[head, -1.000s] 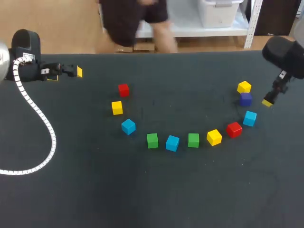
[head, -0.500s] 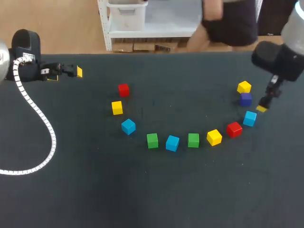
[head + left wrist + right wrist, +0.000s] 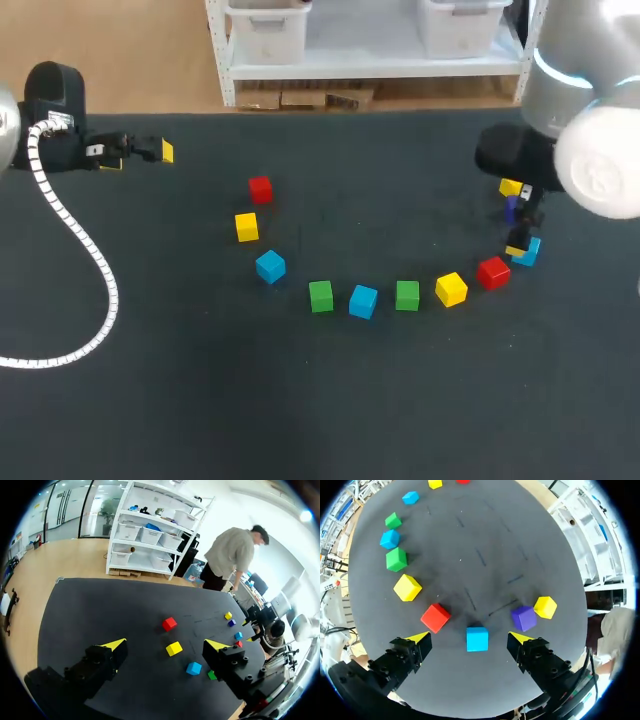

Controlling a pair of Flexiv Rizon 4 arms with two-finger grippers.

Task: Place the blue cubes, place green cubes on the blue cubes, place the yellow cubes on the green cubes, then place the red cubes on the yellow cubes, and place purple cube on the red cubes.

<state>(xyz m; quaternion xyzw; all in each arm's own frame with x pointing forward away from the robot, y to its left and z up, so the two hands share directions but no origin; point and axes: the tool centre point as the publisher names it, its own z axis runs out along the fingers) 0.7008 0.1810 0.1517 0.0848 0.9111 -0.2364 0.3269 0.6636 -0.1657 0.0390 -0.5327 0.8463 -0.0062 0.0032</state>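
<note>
Right jaws wide and empty, directly above the small blue cube at the right end of the cube arc on the black bench, cube centred between the tips; left jaws, also wide, well apart, so right arm is nearer.

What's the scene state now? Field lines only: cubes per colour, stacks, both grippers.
blue: three blue cubes
green: two green cubes
yellow: three yellow cubes
red: two red cubes
purple: one purple cube, beside a yellow one
stacks: none; every cube lies singly on the table
right gripper: open, one blue cube between its fingers, untouched
left gripper: open, empty, at the table's far left, apart from the cubes
</note>
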